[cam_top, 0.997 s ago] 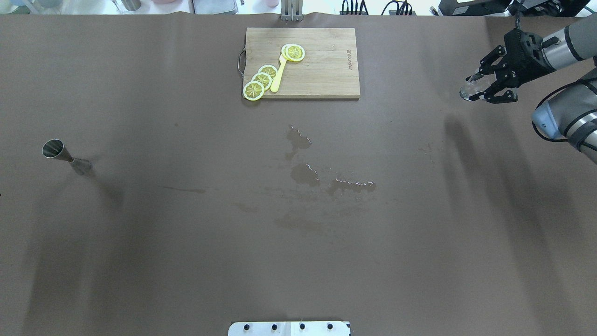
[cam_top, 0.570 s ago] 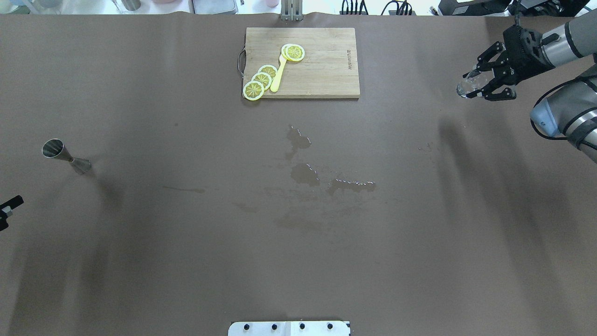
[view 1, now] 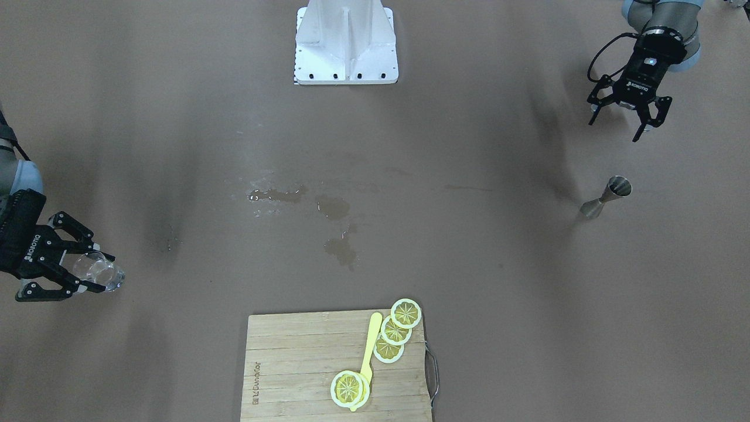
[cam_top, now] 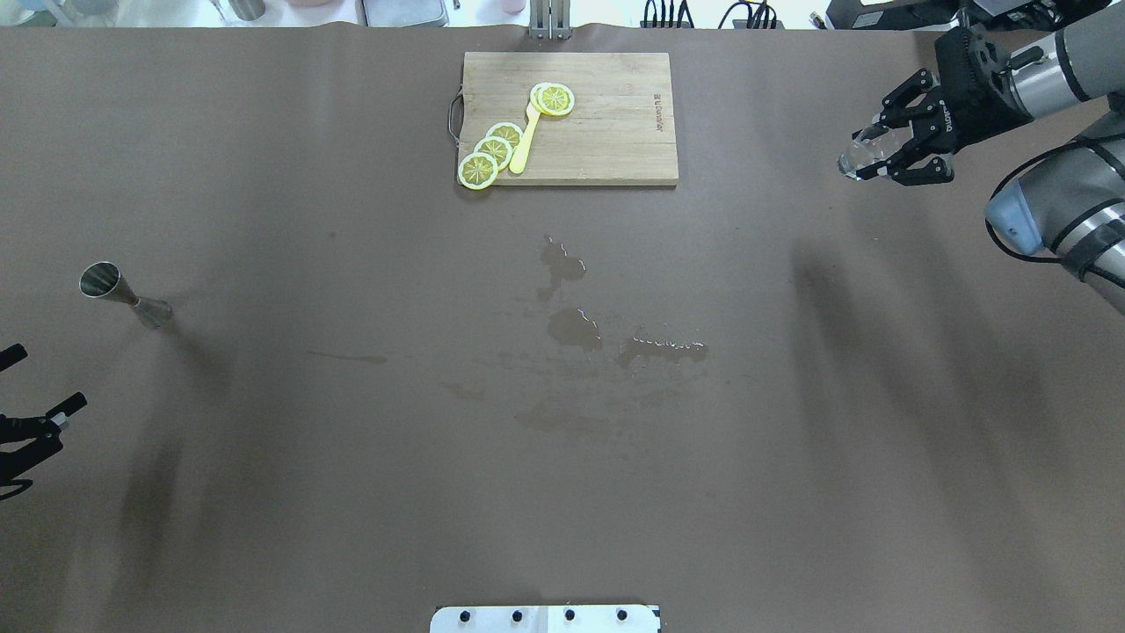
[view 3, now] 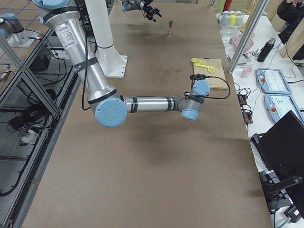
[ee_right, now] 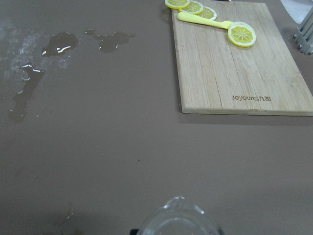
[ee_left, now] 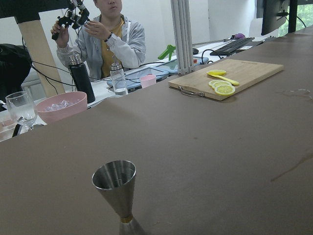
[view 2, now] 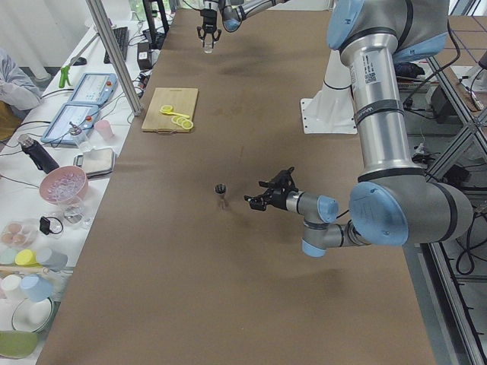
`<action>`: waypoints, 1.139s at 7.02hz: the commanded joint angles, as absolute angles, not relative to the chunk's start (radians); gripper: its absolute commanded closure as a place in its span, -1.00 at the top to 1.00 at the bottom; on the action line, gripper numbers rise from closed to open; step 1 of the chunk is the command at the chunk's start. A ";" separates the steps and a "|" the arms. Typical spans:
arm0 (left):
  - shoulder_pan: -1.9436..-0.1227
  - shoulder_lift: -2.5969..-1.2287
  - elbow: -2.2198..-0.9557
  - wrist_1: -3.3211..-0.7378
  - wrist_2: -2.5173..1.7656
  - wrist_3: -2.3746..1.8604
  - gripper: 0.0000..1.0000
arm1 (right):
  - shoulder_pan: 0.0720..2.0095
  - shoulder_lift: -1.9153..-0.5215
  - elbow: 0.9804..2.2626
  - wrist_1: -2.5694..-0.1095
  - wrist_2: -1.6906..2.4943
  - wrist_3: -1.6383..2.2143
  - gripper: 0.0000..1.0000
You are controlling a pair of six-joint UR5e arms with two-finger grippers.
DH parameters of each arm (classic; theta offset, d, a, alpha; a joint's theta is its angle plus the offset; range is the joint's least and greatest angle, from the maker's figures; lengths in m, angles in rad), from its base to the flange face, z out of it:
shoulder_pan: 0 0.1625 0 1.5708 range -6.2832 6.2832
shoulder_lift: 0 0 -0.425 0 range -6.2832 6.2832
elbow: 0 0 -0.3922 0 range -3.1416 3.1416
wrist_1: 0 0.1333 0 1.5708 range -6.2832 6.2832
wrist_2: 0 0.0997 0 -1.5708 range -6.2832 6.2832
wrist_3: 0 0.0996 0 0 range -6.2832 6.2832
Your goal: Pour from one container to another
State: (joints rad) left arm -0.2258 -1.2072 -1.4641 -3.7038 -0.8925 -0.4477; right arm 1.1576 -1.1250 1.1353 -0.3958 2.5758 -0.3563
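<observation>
The small clear glass cup [cam_top: 857, 156] hangs tilted above the table at the far right, with my right gripper [cam_top: 868, 155] shut on it. From the front, the cup [view 1: 94, 271] lies sideways between the fingers. Its rim [ee_right: 178, 220] fills the bottom of the right wrist view. The steel jigger [cam_top: 123, 294] stands upright near the left edge, and also shows as the jigger [view 1: 603, 199] and, close up, the jigger [ee_left: 117, 193]. My left gripper [view 1: 616, 129] hovers open and empty a short way on the robot's side of the jigger, at the overhead view's left edge [cam_top: 48, 378].
A wooden cutting board [cam_top: 615, 132] with lemon slices [cam_top: 492, 154] and a yellow knife sits at the far middle. Wet puddles [cam_top: 576, 330] mark the table's centre. The robot's base plate [view 1: 345, 41] is at the near edge. A person and bottles stand beyond the far edge.
My right gripper has carried the cup farther away and toward the table's middle. My left gripper has come into the overhead view at the left edge, near the jigger.
</observation>
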 commanded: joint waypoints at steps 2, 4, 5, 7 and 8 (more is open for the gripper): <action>-0.123 -1.314 -1.388 -3.719 -0.653 -0.454 0.96 | 1.169 -1.150 1.190 -0.391 2.643 -0.244 -1.00; -0.077 -1.316 -1.422 -3.659 -0.519 -0.456 0.96 | 1.170 -1.181 1.262 -0.403 2.664 -0.244 -1.00; -0.058 -1.313 -1.431 -3.634 -0.465 -0.460 0.94 | 1.173 -1.183 1.267 -0.403 2.665 -0.244 -1.00; 0.050 -1.312 -1.471 -3.541 -0.300 -0.547 0.94 | 1.173 -1.181 1.270 -0.426 2.661 -0.245 -1.00; 0.063 -1.316 -1.474 -3.416 -0.254 -0.718 0.93 | 1.173 -1.183 1.273 -0.428 2.649 -0.245 -1.00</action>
